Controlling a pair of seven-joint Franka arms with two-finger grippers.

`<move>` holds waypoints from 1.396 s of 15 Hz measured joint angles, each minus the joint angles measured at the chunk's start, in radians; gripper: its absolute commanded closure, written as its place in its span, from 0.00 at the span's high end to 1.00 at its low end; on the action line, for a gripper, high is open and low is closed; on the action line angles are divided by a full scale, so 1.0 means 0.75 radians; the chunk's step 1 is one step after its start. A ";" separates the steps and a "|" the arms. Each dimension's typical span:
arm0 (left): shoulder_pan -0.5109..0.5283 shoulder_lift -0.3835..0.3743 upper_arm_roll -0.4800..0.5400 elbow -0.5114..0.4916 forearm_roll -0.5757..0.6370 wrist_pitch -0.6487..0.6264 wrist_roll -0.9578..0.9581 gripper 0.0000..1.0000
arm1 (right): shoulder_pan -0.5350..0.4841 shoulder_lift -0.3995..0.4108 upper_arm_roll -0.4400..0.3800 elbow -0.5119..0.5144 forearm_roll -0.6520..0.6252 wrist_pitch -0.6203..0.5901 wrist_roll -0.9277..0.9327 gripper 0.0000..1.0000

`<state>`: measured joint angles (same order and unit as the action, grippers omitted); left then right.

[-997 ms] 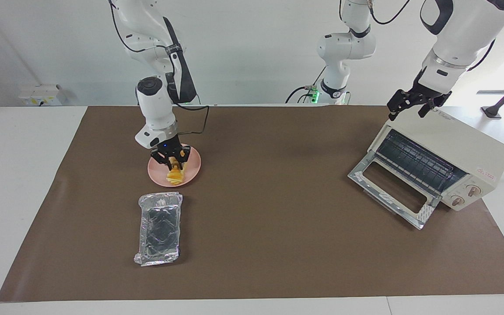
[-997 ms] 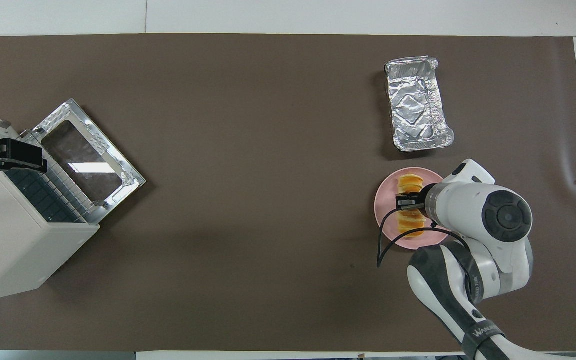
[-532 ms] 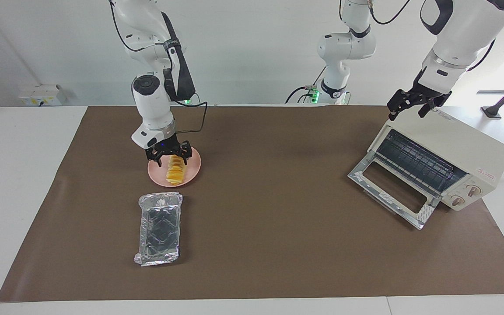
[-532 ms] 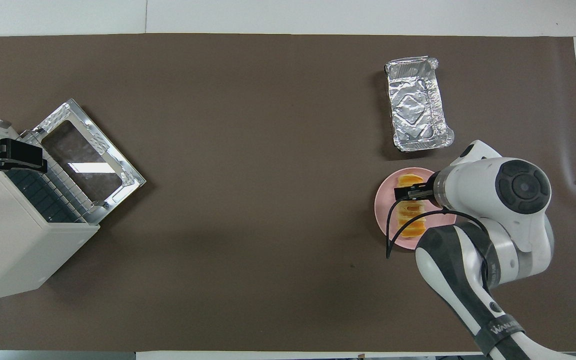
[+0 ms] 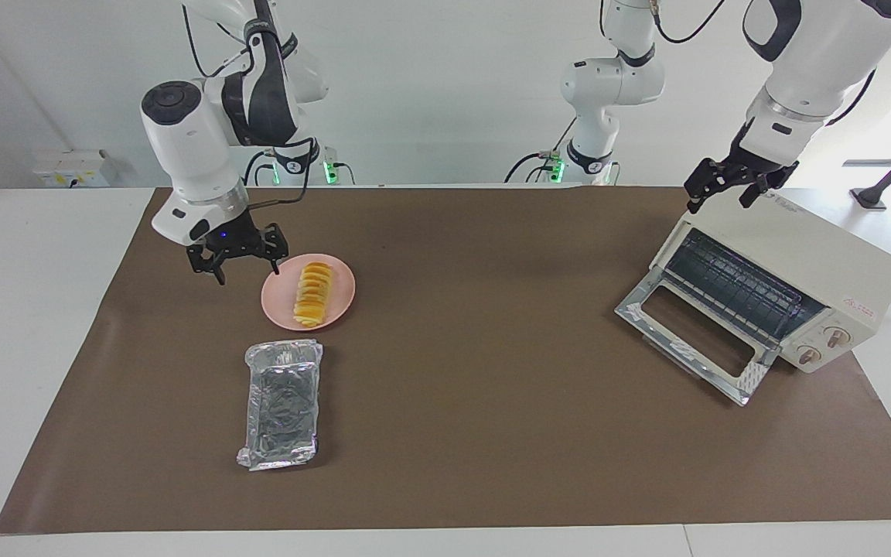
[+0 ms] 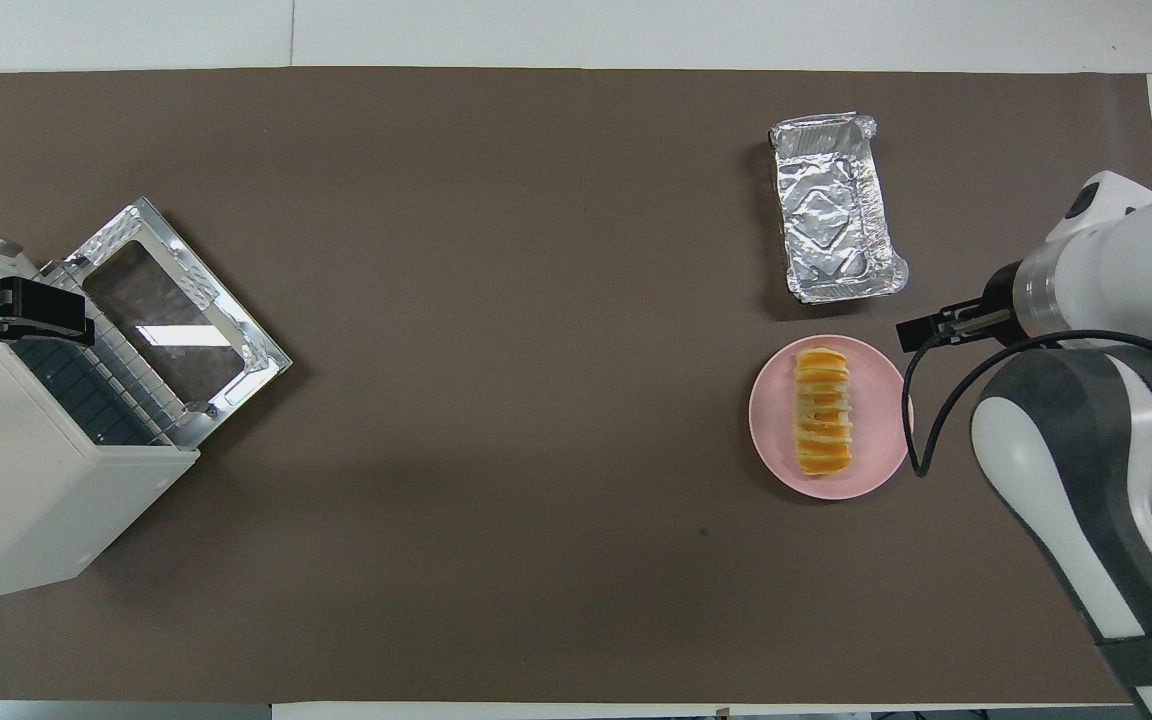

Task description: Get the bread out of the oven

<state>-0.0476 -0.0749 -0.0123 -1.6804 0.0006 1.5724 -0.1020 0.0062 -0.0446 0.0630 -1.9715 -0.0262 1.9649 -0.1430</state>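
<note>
Lying lengthwise on the pink plate [image 5: 281,303], the bread [image 5: 312,294] sits beside the empty, spread right end effector [image 5: 235,257]; the left end effector [image 5: 730,186], also spread, hovers over the oven [image 5: 793,259]

Overhead, the bread [image 6: 822,410] runs away from the robots, right end effector [image 6: 921,330] beside the plate's [image 6: 771,425] rim

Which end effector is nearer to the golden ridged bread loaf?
Right. The right end effector hangs open beside the pink plate holding the loaf; the left end effector waits over the cream-white oven.
</note>
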 measured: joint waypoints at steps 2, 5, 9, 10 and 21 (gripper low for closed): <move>0.000 0.000 0.000 0.000 0.000 0.000 0.000 1.00 | 0.000 -0.001 0.000 0.100 0.000 -0.154 -0.011 1.00; 0.000 0.000 0.000 0.000 0.000 0.000 0.000 1.00 | -0.003 -0.003 -0.004 0.235 0.000 -0.366 -0.080 1.00; 0.000 0.000 0.000 0.000 0.000 0.000 0.000 1.00 | -0.046 -0.004 -0.007 0.370 0.000 -0.525 -0.092 1.00; 0.000 0.000 0.000 0.000 0.000 0.000 0.000 1.00 | -0.057 -0.003 -0.007 0.387 0.000 -0.536 -0.095 1.00; 0.002 0.000 0.007 0.000 0.000 -0.001 0.000 1.00 | -0.076 0.029 -0.007 0.458 0.022 -0.648 -0.097 1.00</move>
<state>-0.0461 -0.0749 -0.0070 -1.6804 0.0006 1.5720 -0.1023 -0.0511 -0.0232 0.0581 -1.6278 -0.0101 1.4790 -0.2161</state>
